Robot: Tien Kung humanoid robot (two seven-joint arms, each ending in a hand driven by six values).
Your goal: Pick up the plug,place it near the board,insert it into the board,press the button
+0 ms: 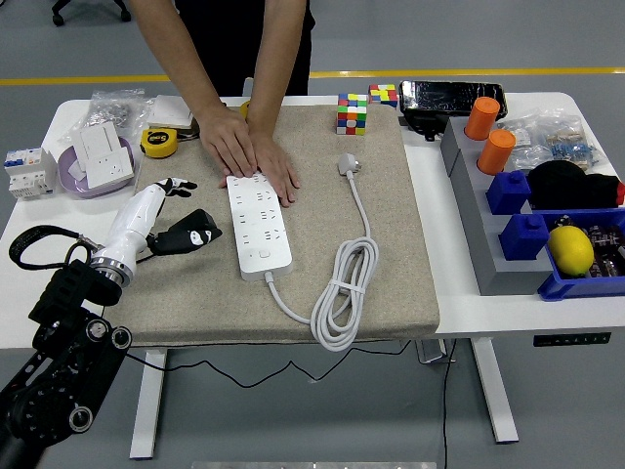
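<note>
White power strip (259,230) lies lengthwise on beige mat (391,254), no legible print; person's two hands (249,151) press its far end | white plug (347,163) rests right of strip, apart, cord coiled near mat's front | left hand (181,230) at mat's left edge, fingers relaxed, holding nothing

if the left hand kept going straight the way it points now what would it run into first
Judging by the forearm's line, the left hand points up and right over the mat. It would probably meet the person's hands pressing the far end of the power strip first, though height is unclear from one view.
</note>
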